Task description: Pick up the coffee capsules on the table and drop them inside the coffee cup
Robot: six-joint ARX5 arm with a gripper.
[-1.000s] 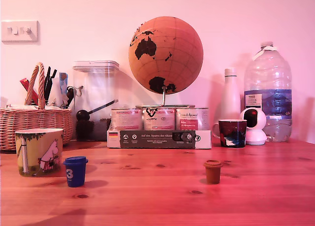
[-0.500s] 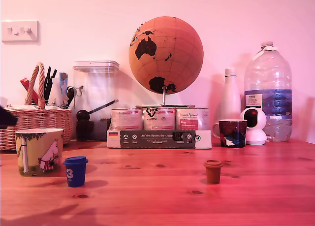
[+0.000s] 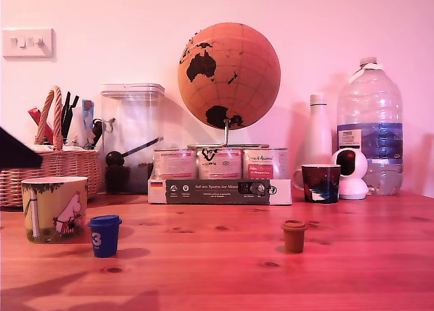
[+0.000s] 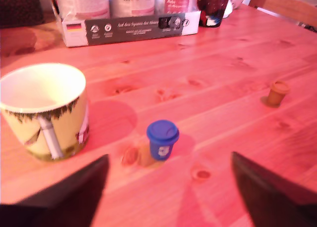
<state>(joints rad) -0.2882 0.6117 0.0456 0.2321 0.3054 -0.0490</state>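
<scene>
The coffee cup [image 3: 53, 208], yellow-green with a white cartoon figure, stands at the exterior view's left; its pale inside looks empty in the wrist view [image 4: 44, 113]. The dark blue coffee capsule [image 3: 104, 235] marked "3" stands just to the right of it [image 4: 162, 139]. The brown capsule [image 3: 293, 235] sits alone further right [image 4: 277, 92]. My gripper [image 4: 168, 160] is open above the table, its two dark fingers [image 4: 74, 192] spread wide either side of the blue capsule, short of it and holding nothing. In the exterior view only a dark part of the arm [image 3: 10, 152] shows at the left edge.
At the back stand a wicker basket [image 3: 47, 169], a clear jar [image 3: 132, 138], a box of tins [image 3: 218, 182] under a globe [image 3: 228, 75], a dark mug [image 3: 319, 182], a white bottle [image 3: 317, 131], a small white camera [image 3: 350, 172] and a water bottle [image 3: 369, 125].
A dark part of the arm has come further into the exterior view from the left edge, and shadows have grown on the table's front left. The capsules and the cup have not moved.
</scene>
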